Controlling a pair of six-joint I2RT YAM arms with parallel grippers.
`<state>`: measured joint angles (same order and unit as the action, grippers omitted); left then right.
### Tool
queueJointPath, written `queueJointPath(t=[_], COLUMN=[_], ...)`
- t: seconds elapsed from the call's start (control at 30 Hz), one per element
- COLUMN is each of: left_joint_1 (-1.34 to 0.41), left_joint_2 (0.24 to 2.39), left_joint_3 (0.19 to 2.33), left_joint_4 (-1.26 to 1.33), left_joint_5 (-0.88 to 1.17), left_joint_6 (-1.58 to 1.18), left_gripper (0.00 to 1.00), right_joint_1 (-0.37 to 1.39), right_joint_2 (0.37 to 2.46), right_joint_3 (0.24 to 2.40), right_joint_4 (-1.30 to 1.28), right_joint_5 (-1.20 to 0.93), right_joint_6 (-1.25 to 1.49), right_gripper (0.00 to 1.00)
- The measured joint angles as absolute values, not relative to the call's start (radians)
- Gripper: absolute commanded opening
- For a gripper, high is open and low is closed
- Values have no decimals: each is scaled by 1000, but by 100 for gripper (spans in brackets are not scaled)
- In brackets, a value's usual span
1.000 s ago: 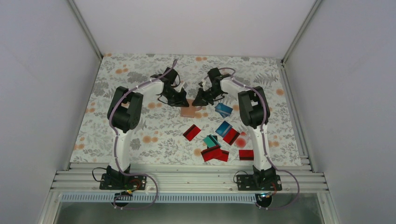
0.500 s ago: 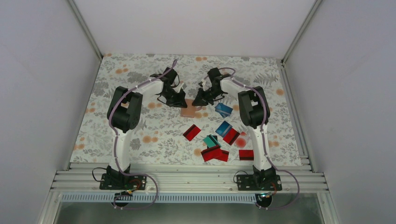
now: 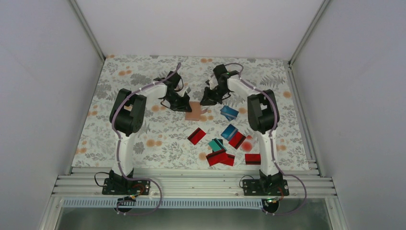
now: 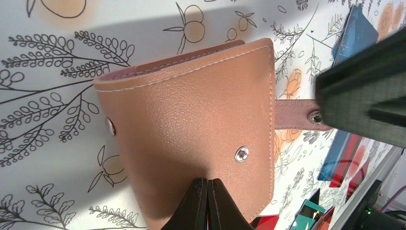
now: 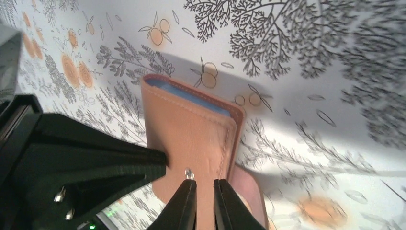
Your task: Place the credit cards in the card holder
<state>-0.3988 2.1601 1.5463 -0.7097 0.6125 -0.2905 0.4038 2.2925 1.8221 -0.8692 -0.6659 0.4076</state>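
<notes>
The right gripper (image 3: 209, 99) has drawn back slightly from the card holder (image 4: 191, 120), its fingers all but closed on nothing. The left gripper (image 4: 207, 190) is closed, seemingly pressing on the holder's face and holding it down on the floral table (image 3: 143, 129). Loose credit cards (image 3: 230, 132) lie well apart, toward the bases.

holder (image 3: 194, 111) 1 | red cards (image 3: 197, 136) 5 | blue cards (image 3: 229, 112) 3 | teal card (image 3: 216, 144) 1

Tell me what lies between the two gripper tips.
The card holder lies between the left gripper and the right gripper; the top view shows it.
</notes>
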Motion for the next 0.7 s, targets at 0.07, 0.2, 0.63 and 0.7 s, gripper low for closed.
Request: queueJointPath(t=[0.07, 0.2, 0.63, 0.7], left_joint_1=[-397, -395, -395, -395], left_joint_2=[2160, 2160, 2160, 2160], left_joint_3=[1542, 1540, 1540, 1540], left_joint_4=[-704, -699, -700, -700], left_joint_5=[618, 622, 623, 623], left_joint_6=[-290, -288, -276, -276], left_gripper=[2, 2, 2, 2], right_joint_1=[404, 404, 408, 411], right_joint_2=[2255, 2147, 2087, 2096], right_joint_3=[1809, 1763, 1650, 1648], right_joint_4=[-885, -912, -914, -912], right_joint_5=[-622, -532, -458, -466], right_joint_6=[400, 389, 380, 379], right_gripper=[13, 17, 18, 18])
